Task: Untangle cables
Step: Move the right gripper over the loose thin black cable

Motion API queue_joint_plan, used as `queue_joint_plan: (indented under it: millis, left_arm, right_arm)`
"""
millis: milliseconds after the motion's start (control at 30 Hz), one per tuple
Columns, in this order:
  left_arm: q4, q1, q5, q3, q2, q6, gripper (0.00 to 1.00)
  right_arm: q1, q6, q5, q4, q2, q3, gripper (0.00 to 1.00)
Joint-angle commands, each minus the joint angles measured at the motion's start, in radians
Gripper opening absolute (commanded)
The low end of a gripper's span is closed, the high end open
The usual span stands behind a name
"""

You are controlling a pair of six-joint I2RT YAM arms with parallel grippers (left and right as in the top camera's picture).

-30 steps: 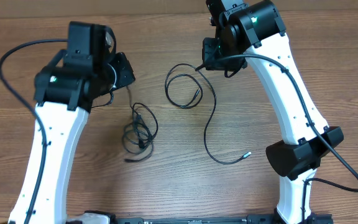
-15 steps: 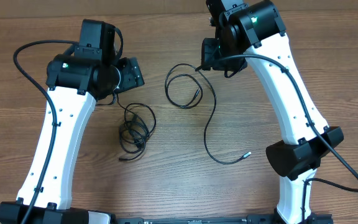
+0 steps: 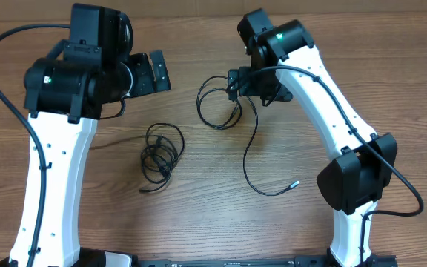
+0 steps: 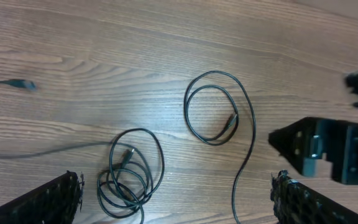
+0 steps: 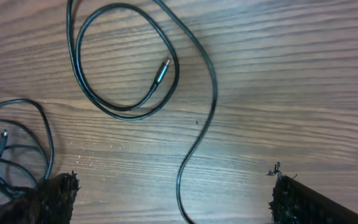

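Two white robot arms reach over a wooden bench (image 3: 199, 230). A tangled bundle (image 3: 159, 152) of thin black cables lies near the middle of the bench. Beyond the bundle and to its right, apart from it, a looped cable (image 3: 217, 104) curls once, then trails toward the robot to a plug tip (image 3: 295, 184) well to the bundle's right.

The left claw (image 3: 154, 72) hovers beyond the bundle, released and empty. The right claw (image 3: 242, 80) hovers at the loop's far right edge, also released and holding nothing.

The bundle looks like the remaining work. A loose end (image 3: 144, 190) pokes out on its near left side. A sound approach is to pinch that end, pin another strand with the other claw, and draw them apart slowly.

Pulling to the bundle's right risks snagging the looped cable. Thick black cords (image 3: 330, 111) on the arms hang clear of the bundle.
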Motion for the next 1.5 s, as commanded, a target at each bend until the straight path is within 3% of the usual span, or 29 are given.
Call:
queue_joint_plan:
  millis: [0, 600, 833, 1033, 1200, 1467]
  left_arm:
    - [-0.015, -0.002, -0.026, 0.018, -0.001, 0.009, 1.0]
    - [-0.148, -0.003, 0.11, -0.031, 0.012, 0.008, 1.0]
    - [-0.148, -0.003, 0.111, -0.076, 0.012, 0.008, 1.0]
    - [-0.148, -0.003, 0.11, -0.078, 0.012, 0.008, 1.0]
    - [-0.148, -0.003, 0.11, -0.078, 0.012, 0.008, 0.99]
    - [-0.148, -0.003, 0.111, -0.078, 0.012, 0.008, 0.99]
  right_arm:
    - [-0.003, 0.002, -0.032, 0.047, -0.003, -0.061, 1.0]
    - [-0.002, 0.009, -0.225, 0.232, -0.003, -0.201, 1.0]
    - [0.01, -0.01, -0.248, 0.362, -0.003, -0.33, 0.93]
    - [0.021, 0.008, -0.248, 0.446, -0.003, -0.393, 0.76]
    - [0.038, 0.064, -0.241, 0.489, -0.003, -0.396, 0.43]
    - [0.107, 0.257, -0.01, 0.518, -0.003, -0.396, 0.41]
